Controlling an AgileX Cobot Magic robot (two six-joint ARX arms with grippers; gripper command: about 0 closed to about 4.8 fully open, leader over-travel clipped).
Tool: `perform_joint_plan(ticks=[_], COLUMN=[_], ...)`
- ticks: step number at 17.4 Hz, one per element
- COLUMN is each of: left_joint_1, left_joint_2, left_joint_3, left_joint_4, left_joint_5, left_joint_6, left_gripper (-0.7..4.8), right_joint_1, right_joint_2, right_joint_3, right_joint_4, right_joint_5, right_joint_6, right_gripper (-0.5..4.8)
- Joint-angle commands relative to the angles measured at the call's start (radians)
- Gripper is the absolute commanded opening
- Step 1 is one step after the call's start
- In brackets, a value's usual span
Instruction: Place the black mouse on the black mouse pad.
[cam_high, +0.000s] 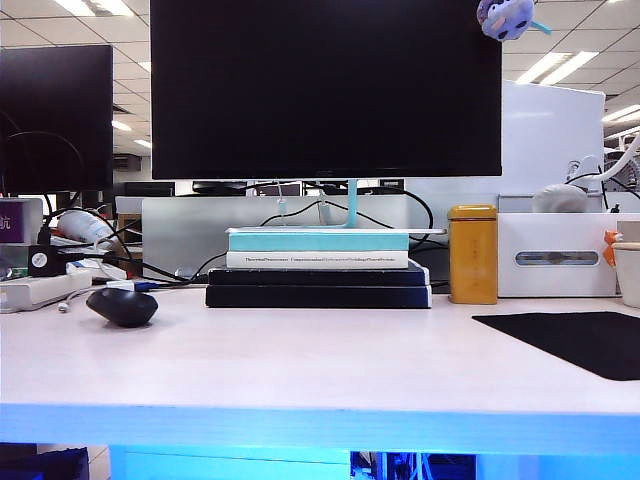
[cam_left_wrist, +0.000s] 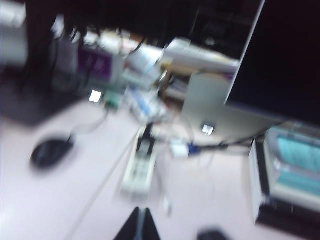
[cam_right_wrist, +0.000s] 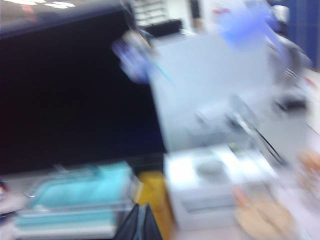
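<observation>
Seemingly unreadable book spine; left pincer, right pincer closed aloft.

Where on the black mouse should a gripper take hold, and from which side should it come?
Judging by shape: come from above and close across the narrow flanks of the mouse. It is a low smooth dome lying flat on the table, so its top offers no purchase. The left gripper, shut, is the nearer; the right gripper, also shut, faces the tin.

office: desk monitors, ceiling light panels
</observation>
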Motion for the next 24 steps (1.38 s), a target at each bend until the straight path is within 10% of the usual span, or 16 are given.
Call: perform_joint_plan(ticks=[1,8,17,19,21,24], left_joint_1=[0.000,-0.002,-0.224,-0.264,-0.269,-0.269], left_joint_2=[0.201,0.628,0.939,0.975,0.997,1.040], left_joint_3=[0.173,0.445,0.451,0.451,0.451,0.451], left_joint_4=[-0.009,-0.084,0.010,0.000,-0.021,-0.036], left_joint_5=[0.129,0.410,0.220,0.130,0.087,0.024], left_joint_6=[0.086,0.023,-0.180,-0.194,-0.273,-0.351], left_gripper=[-0.05,-0.05,0.22,1.69,4.79,4.79], right_joint_1=[0.000,0.003,0.115,0.132,0.140,0.156], right_joint_2=[0.169,0.430,0.456,0.456,0.457,0.455], right_joint_3=[0.183,0.416,0.415,0.415,0.415,0.415], right_joint_4=[-0.011,-0.114,-0.150,-0.159,-0.177,-0.183], right_joint_5=[-0.235,-0.519,-0.451,-0.451,-0.451,-0.451], right_joint_6=[-0.071,-0.142,-0.238,-0.238,-0.239,-0.239], right_gripper=[-0.02,-0.02,-0.01,-0.01,-0.01,-0.01])
